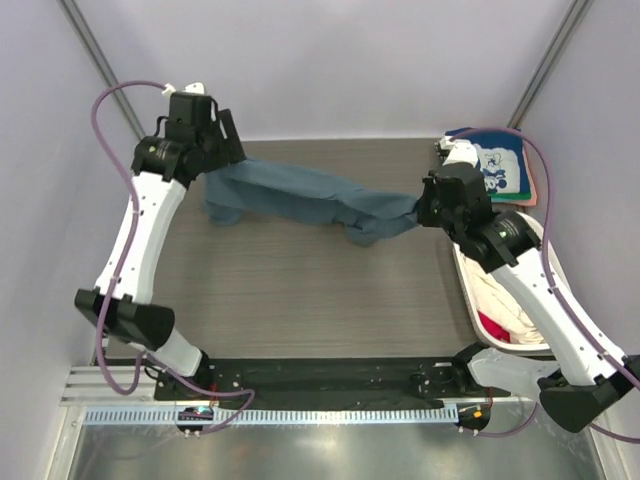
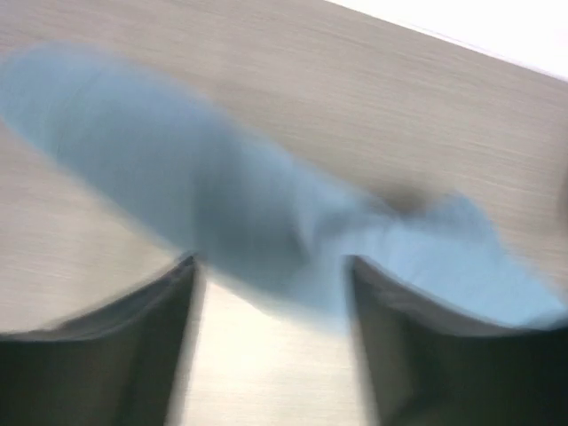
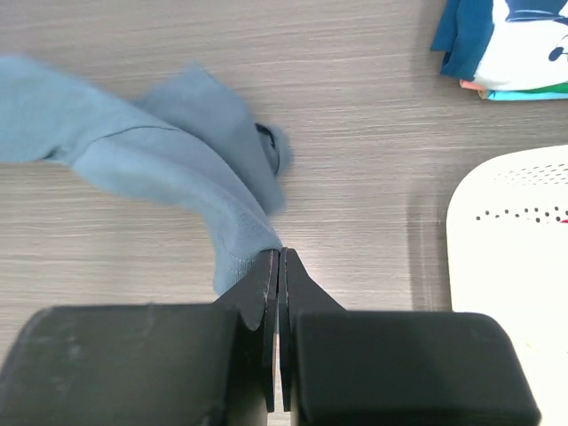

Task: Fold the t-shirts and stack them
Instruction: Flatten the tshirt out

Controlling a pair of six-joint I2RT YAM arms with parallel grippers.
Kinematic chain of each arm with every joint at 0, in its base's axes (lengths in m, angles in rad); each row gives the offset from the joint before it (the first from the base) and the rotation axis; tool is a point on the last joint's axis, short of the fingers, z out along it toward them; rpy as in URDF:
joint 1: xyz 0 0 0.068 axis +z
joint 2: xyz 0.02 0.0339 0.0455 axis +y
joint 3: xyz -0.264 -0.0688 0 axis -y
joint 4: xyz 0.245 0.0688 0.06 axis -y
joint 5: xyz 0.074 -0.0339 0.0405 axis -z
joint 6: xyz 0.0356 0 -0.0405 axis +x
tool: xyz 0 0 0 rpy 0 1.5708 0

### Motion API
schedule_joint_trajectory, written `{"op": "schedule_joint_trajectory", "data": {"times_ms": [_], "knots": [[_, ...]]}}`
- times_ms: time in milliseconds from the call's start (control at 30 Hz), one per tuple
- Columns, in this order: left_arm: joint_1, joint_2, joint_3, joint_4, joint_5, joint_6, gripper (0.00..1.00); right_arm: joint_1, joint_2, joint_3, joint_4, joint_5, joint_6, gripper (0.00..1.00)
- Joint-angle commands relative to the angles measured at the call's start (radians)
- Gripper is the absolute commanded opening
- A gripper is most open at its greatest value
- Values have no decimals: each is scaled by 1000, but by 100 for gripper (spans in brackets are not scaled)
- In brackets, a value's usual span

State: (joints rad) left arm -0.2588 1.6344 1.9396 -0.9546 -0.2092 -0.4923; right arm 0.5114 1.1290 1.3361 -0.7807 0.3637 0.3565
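Slate-blue t-shirt (image 1: pixel 300 195) hangs stretched in a rumpled band above the far half of the table (image 1: pixel 300 300), between the two arms. Right gripper (image 3: pixel 280 266) is pinched fully closed on its edge. Left gripper (image 1: pixel 218 168) is at the other end; the wrist view is blurred, but its jaws are open. Navy printed t-shirt (image 1: pixel 500 165) lies folded at far right, beyond the white basket (image 1: pixel 466 290).

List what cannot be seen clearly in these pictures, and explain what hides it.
1. Left wrist view: motion blur; the detail of the slate-blue t-shirt is unclear.
2. Top view: the right arm covers most of the white lattice basket, hiding most of its contents.
3. Right wrist view: the top edge cuts off the navy printed t-shirt.
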Motion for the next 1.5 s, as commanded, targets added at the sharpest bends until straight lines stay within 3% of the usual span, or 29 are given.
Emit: {"op": "schedule_joint_trajectory", "data": {"times_ms": [0,100,200,367,533,700,967,1233,1467], "knots": [[7,-17,-111,-234,11,72,81,1,-38,-29,-19,-8,10,1],[9,-131,-351,-137,-7,31,93,-1,-58,-87,-20,-42,19,1],[13,-260,-554,-26,-44,-15,95,-1,-72,-132,-20,-63,21,1],[93,-434,-827,152,-55,-130,93,1,-69,-181,-15,-80,12,1],[203,-444,-1030,427,129,-195,80,-1,-46,-212,14,-118,4,1],[202,-303,-1045,617,192,-232,73,1,-5,-242,67,-166,1,1],[202,-23,-866,711,169,-252,62,1,72,-244,127,-204,-24,1],[202,110,-815,774,160,-284,57,1,121,-242,149,-213,-40,1],[202,134,-840,800,142,-301,55,-1,141,-249,161,-215,-45,1]]}}
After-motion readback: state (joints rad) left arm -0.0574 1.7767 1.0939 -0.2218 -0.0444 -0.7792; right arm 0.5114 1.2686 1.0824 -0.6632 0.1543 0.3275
